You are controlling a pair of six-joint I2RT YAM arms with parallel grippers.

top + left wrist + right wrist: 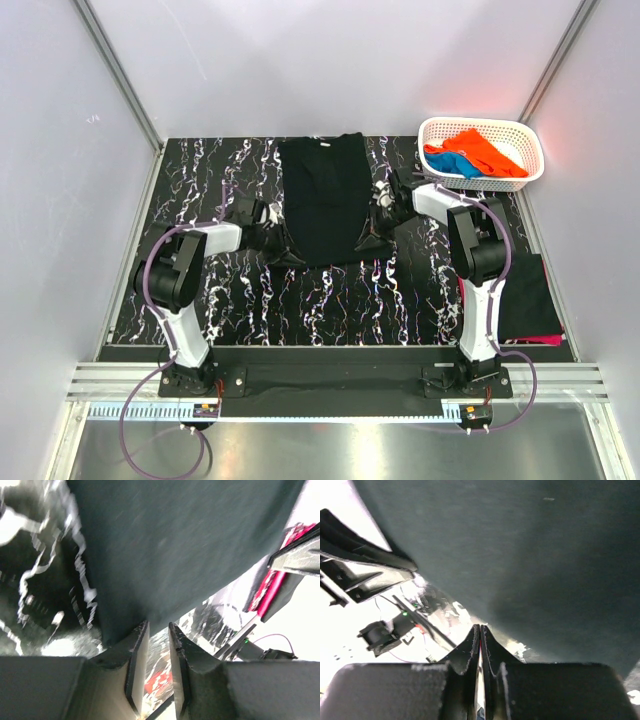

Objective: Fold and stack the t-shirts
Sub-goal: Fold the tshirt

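A long black t-shirt (325,200) lies folded into a narrow strip in the middle of the marbled table (330,295). My left gripper (281,250) sits low at the shirt's near left corner. In the left wrist view the black t-shirt (180,545) ends at the left fingertip (142,630), and my left gripper (159,625) stands open by a narrow gap with only table showing between the jaws. My right gripper (368,240) is at the near right edge. In the right wrist view my right gripper (480,626) is shut, its tips meeting on the hem of the black t-shirt (530,550).
A white lattice basket (530,135) at the back right holds an orange shirt (485,150) and a blue shirt (455,165). At the right edge lies a folded black shirt (528,290) on top of a magenta one (545,341). Grey walls close in three sides.
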